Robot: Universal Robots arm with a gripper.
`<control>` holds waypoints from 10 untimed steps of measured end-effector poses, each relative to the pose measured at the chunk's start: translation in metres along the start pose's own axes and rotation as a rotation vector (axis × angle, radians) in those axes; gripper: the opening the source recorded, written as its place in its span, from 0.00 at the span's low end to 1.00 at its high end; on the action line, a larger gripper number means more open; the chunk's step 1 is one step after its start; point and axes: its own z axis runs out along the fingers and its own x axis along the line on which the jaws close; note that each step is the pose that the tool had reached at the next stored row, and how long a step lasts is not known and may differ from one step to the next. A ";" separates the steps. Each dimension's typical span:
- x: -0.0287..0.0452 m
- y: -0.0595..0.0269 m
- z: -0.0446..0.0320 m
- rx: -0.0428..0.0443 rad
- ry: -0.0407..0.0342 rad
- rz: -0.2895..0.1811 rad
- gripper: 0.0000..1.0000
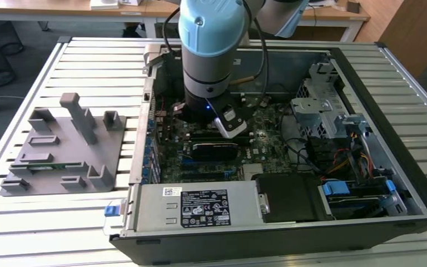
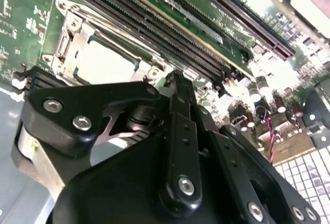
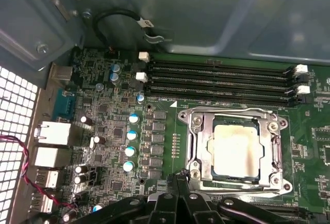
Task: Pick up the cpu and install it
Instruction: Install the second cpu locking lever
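My claw (image 3: 178,182) hangs pinched together and empty just beside the socket (image 3: 234,149), where the cpu (image 3: 236,149) lies seated, near 4 memory slots (image 3: 221,82).

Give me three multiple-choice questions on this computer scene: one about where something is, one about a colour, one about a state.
1. Where is the cpu?
A. In the socket frame on the motherboard
B. On the grey stand beside the case
C. Held in the claw

2. What colour is the motherboard?
A. Blue
B. Green
C. Red

3. How is the computer case?
A. Shut with its panel on
B. Standing upright
C. Lying open, insides exposed

Answers:
1 A: in the first wrist view the cpu lies inside the socket frame.
2 B: the motherboard is green.
3 C: in the exterior view the computer case lies on its side with no panel over it.
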 end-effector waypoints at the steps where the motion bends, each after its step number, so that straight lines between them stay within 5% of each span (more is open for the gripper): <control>1: 0.0000 0.0002 -0.0009 -0.0001 -0.0001 0.000 0.11; 10: -0.0001 0.0033 -0.0122 -0.0002 -0.0001 0.000 0.11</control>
